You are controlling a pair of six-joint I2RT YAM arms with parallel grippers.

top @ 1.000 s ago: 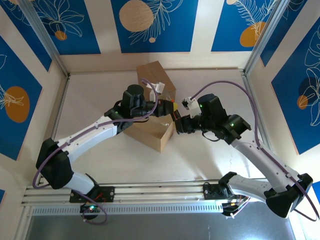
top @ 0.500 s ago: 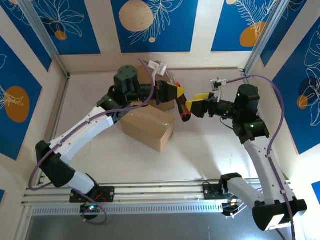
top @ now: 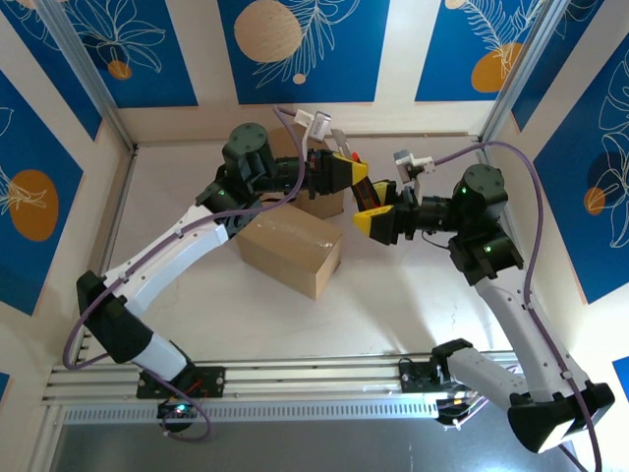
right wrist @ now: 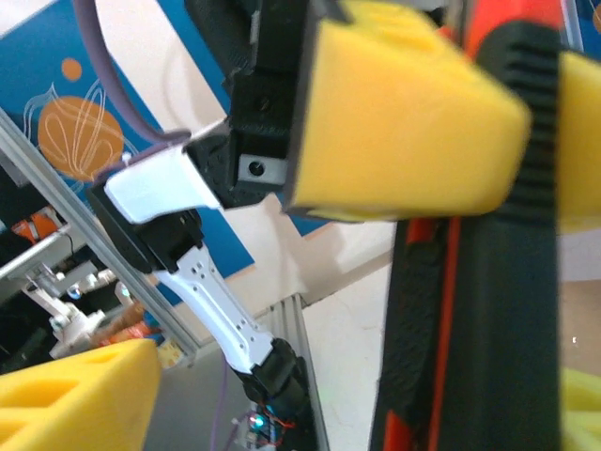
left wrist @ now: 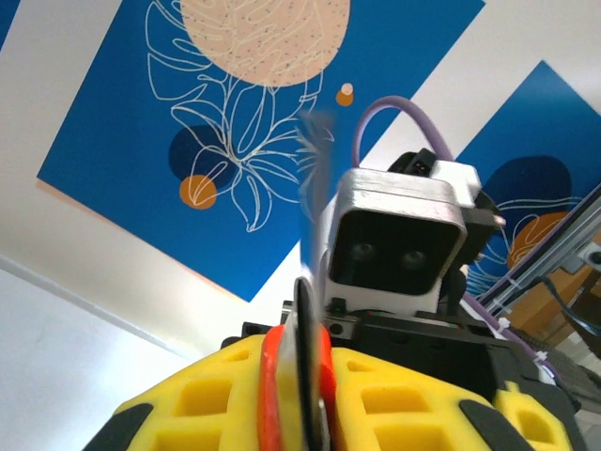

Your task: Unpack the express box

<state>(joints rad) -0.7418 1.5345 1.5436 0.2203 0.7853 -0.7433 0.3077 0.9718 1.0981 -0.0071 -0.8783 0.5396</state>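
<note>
The express box [top: 285, 251] is a shut brown carton lying mid-table. Above its far right corner my left gripper [top: 344, 179] is shut on a black-and-red utility knife [top: 366, 200], held in the air. In the left wrist view the knife [left wrist: 305, 315] shows edge-on, pinched between the yellow pads [left wrist: 216, 395]. My right gripper [top: 378, 221] stands open at the knife's free end. In the right wrist view the knife handle [right wrist: 470, 310] runs between my yellow fingers [right wrist: 75, 395], close to the right-hand one, with a wide gap on the left.
A second brown carton [top: 316, 207] stands behind the box, mostly hidden by the left arm. Blue-and-cream panel walls close in the table on three sides. An aluminium rail [top: 314, 379] runs along the near edge.
The left gripper lifted the knife up and back from the box's right end. The right arm swung out to the right, opened its jaws, then came back in around the knife's handle.
</note>
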